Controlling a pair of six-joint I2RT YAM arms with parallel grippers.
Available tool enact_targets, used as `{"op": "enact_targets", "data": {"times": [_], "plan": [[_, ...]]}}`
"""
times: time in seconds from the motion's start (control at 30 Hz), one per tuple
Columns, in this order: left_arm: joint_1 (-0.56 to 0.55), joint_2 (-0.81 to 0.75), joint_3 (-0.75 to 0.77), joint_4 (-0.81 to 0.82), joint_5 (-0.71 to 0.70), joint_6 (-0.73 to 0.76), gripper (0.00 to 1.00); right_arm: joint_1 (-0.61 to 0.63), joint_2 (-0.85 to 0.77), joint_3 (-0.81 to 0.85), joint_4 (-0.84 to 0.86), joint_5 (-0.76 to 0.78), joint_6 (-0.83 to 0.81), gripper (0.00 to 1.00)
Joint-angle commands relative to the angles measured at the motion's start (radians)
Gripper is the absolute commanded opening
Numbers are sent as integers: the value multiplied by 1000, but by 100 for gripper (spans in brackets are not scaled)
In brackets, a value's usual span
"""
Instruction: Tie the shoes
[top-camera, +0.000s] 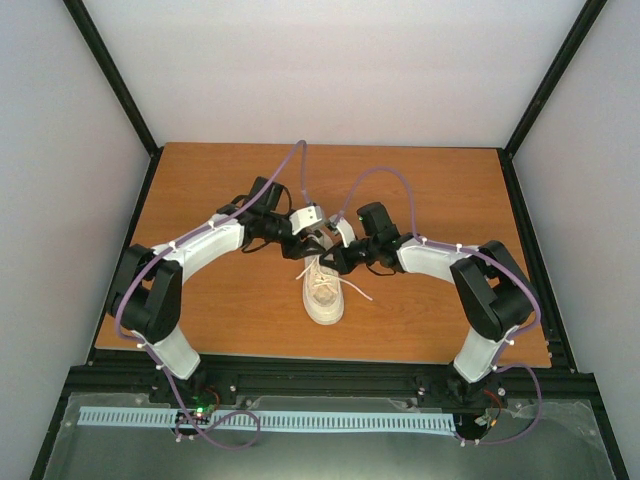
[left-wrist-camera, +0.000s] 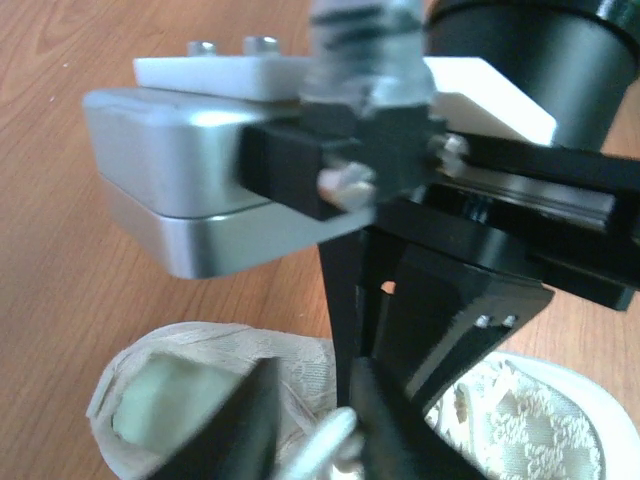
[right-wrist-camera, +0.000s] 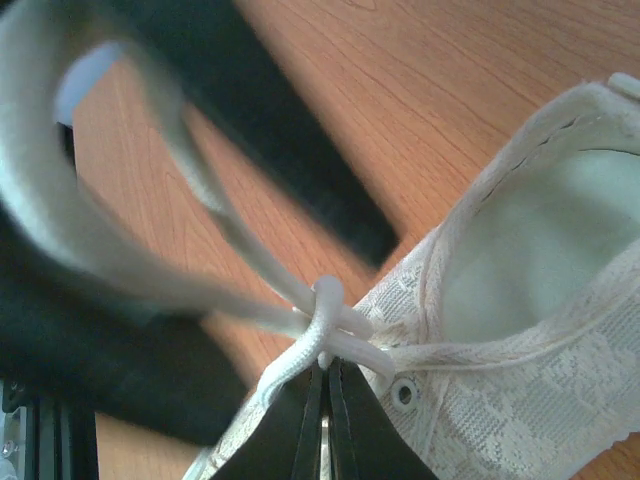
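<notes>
Both arms are arching inward from their bases at the near edge, elbows out, wrists meeting over the middle of the table (top-camera: 220, 180); the cream sneaker (top-camera: 323, 295) is sitting there on its sole, toe pointing toward the near edge, collar under the two claws; the left gripper (top-camera: 311, 243) is hanging just above the collar, its fingers (left-wrist-camera: 250, 420) standing apart with a blurred strand of white lace (left-wrist-camera: 322, 448) running between them; the right gripper (right-wrist-camera: 324, 385) is pointing down at the top eyelets, jaws pressed tight together right beneath the knot (right-wrist-camera: 326, 312); cannot tell whether a strand is being pinched there; a loose lace end (top-camera: 356, 291) is trailing over the wood on the right arm's side of the sneaker.
</notes>
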Motion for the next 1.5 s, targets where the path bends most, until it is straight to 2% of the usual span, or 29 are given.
{"op": "enact_targets", "data": {"times": [0.0, 0.2, 0.7, 0.93, 1.47], "plan": [[-7, -33, 22, 52, -52, -60, 4, 10, -17, 24, -8, 16, -18, 3], [21, -81, -37, 16, -47, -29, 1, 3, -65, -13, -13, 103, -12, 3], [46, -42, -97, -58, -131, 7, 1, -59, -156, -132, 5, 225, 73, 3], [66, -29, -107, -118, -186, 27, 1, -99, -195, -191, -13, 243, 77, 3], [141, 29, -96, -173, -216, 30, 1, -188, -250, -292, -38, 239, 69, 3]]}}
